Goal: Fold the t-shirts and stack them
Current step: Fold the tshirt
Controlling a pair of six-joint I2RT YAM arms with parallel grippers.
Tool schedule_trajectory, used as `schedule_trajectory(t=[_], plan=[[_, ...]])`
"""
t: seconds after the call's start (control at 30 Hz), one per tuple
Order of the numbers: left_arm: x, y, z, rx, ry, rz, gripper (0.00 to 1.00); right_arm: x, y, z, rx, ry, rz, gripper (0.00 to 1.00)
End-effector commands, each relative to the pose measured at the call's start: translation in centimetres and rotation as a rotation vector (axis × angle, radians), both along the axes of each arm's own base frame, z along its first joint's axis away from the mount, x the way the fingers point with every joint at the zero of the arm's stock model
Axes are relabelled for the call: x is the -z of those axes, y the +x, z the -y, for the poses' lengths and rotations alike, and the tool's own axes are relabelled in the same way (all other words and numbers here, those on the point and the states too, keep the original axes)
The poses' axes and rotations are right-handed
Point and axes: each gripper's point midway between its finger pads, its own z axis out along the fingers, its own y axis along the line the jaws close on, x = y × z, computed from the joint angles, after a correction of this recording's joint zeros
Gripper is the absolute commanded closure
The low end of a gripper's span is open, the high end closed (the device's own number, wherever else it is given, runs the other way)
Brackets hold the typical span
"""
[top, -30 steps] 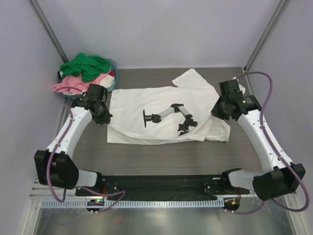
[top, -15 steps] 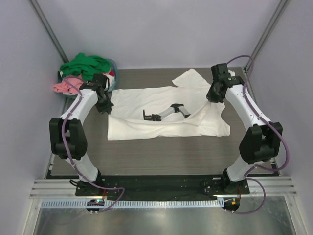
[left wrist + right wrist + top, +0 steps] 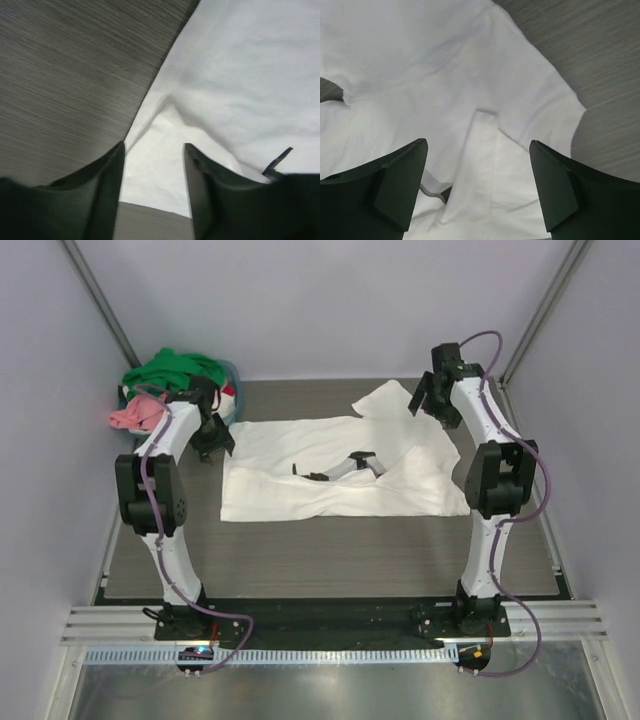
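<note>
A wide strip of bare counter (image 3: 330,560) lies free across the lower middle of the frame, between the upright left arm (image 3: 150,495) and right arm (image 3: 497,480). The partly folded white t-shirt (image 3: 340,465) covers the centre. The basket (image 3: 235,380) heaped with green and pink shirts (image 3: 175,375) blocks the upper left corner.

White t-shirt (image 3: 290,450): large, plain, short-sleeved; near side folded over toward far side, lightly creased, mid-table (image 3: 300,550), one sleeve splayed toward far edge. Green t-shirt (image 3: 175,372): crumpled, topping far-left corner heap. Pink t-shirt (image 3: 128,416): bunched beneath, left side. Red t-shirt (image 3: 229,391): sliver only, heap's right edge.
</note>
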Motion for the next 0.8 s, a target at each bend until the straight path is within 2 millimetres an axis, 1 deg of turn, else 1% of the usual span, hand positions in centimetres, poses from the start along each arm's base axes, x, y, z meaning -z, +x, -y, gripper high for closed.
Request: schedule_trajectory(t=[0.0,0.03,0.07,0.1,0.13,0.17,0.2,0.23,0.27,0.3,0.33,0.37,0.4,0.43,0.47,0.53,0.6,0.63,0.7,0.77], plan=[[-5.1,-1.9,-0.3,-0.017,-0.027,0.088,0.42,-2.9,-2.6,3.9,0.064,-0.005,-0.007,0.11],[-5.5,-2.2,-0.3,-0.021,-0.027,0.116,0.36,-5.2,-3.9,3.7,0.069,0.021,0.052,0.11],[-5.9,-2.9,-0.2,-0.036,-0.037,0.135,0.29,-4.9,-5.1,6.1,0.143,0.051,0.06,0.12],[-4.2,-5.0,-0.1,-0.045,-0.044,0.09,0.28,-2.1,-7.3,6.1,0.151,0.094,0.019,0.14],[-5.4,-5.8,0.2,-0.052,-0.066,0.136,0.28,-1.4,-8.7,6.2,0.165,0.122,0.014,0.16],[-4.9,-6.3,0.8,-0.068,-0.103,0.155,0.27,-2.8,-9.6,6.7,0.183,0.151,0.082,0.19],[-2.7,-8.4,1.0,-0.086,-0.119,0.108,0.26,0.5,-12.5,6.2,0.19,0.174,0.002,0.22],[-3.3,-8.6,1.2,-0.096,-0.14,0.174,0.26,1.3,-13.6,5.4,0.176,0.221,-0.011,0.23],[-2.9,-9.3,1.9,-0.095,-0.18,0.179,0.26,2.6,-15.6,5.0,0.18,0.238,-0.025,0.26],[-2.6,-9.8,2.1,-0.12,-0.202,0.195,0.26,3.4,-16.5,4.8,0.185,0.253,-0.035,0.28],[-0.5,-11.0,2.2,-0.135,-0.212,0.179,0.26,4.0,-17.2,4.4,0.18,0.279,-0.042,0.28],[-0.6,-11.3,2.5,-0.143,-0.231,0.209,0.26,4.6,-17.5,4.3,0.18,0.289,-0.033,0.32],[0.1,-11.8,2.9,-0.155,-0.258,0.205,0.26,6.0,-19.0,4.5,0.202,0.304,-0.066,0.34],[1.0,-12.4,3.0,-0.163,-0.268,0.203,0.26,6.6,-19.3,4.4,0.203,0.312,-0.075,0.35],[1.3,-12.7,3.1,-0.167,-0.277,0.208,0.27,7.3,-19.8,4.4,0.205,0.321,-0.083,0.37],[1.7,-12.5,3.2,-0.184,-0.288,0.228,0.27,8.1,-20.0,4.7,0.213,0.322,-0.099,0.38],[2.6,-13.0,3.1,-0.197,-0.285,0.216,0.28,8.6,-19.9,5.0,0.221,0.321,-0.102,0.4],[2.8,-12.9,3.1,-0.205,-0.288,0.223,0.28,9.0,-19.8,5.0,0.224,0.323,-0.112,0.41],[3.8,-13.1,3.1,-0.216,-0.288,0.207,0.29,9.2,-19.5,5.2,0.227,0.32,-0.107,0.42],[4.2,-12.8,3.0,-0.223,-0.289,0.217,0.32,9.7,-19.4,5.6,0.24,0.305,-0.115,0.43]])
